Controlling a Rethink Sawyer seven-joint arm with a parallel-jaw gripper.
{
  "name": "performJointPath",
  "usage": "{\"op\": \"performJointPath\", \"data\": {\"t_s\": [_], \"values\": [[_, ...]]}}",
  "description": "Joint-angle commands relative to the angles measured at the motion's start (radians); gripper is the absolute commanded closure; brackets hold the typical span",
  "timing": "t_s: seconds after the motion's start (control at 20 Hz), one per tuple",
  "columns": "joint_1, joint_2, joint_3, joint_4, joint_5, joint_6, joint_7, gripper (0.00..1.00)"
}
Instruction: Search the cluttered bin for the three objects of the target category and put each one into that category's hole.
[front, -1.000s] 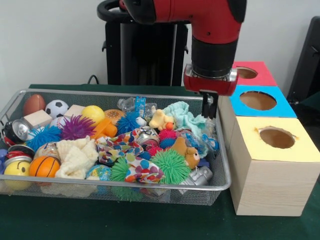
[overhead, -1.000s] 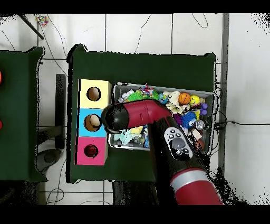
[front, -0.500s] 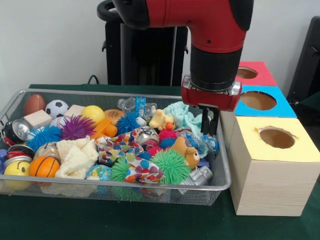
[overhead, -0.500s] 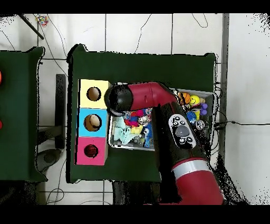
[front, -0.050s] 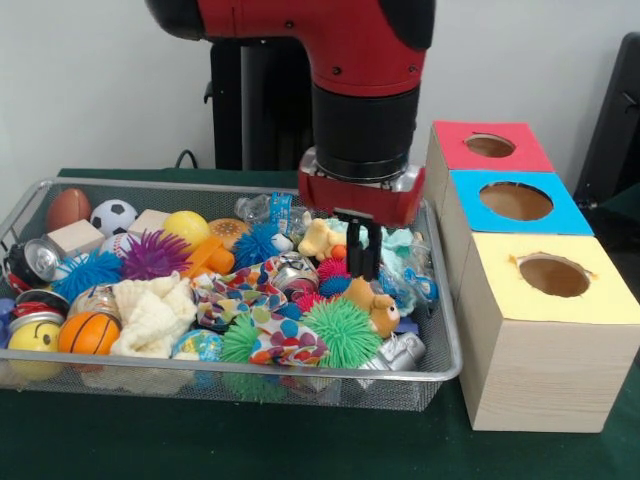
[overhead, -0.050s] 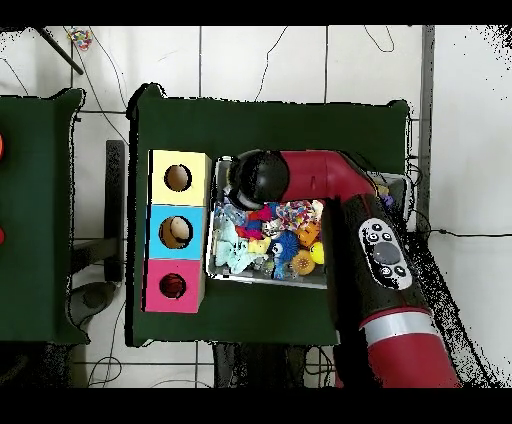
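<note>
Gripper (front, -0.050s: 362, 252) is positioned low over bin (front, -0.050s: 445, 345), just above bear (front, -0.050s: 372, 302) and beside duck (front, -0.050s: 322, 240); nothing held.

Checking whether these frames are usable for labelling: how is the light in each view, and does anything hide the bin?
Front view: even, soft light, faint glare on the crushed can, end effector sharp above the teddy bear. Overhead view: flat light, the arm covers much of the bin.

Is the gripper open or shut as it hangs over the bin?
Cannot tell: the gripper shows only dark prongs low over the brown teddy bear; nothing visibly held.
</note>
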Motion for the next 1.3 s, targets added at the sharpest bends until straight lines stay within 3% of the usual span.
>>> {"op": "performJointPath", "data": {"t_s": [0.05,0.1,0.35,0.9,1.3], "values": [[-0.012,0.006,-0.008,-0.028,-0.043,0.038,-0.09,1.0],[-0.008,0.003,-0.012,-0.027,-0.048,0.036,-0.082,0.0],[0.03,0.017,-0.048,-0.082,-0.079,0.083,-0.062,0.0],[0.094,0.059,-0.099,-0.122,-0.114,0.055,-0.016,0.0],[0.117,0.059,-0.128,-0.109,-0.1,0.031,0.01,0.0]]}}
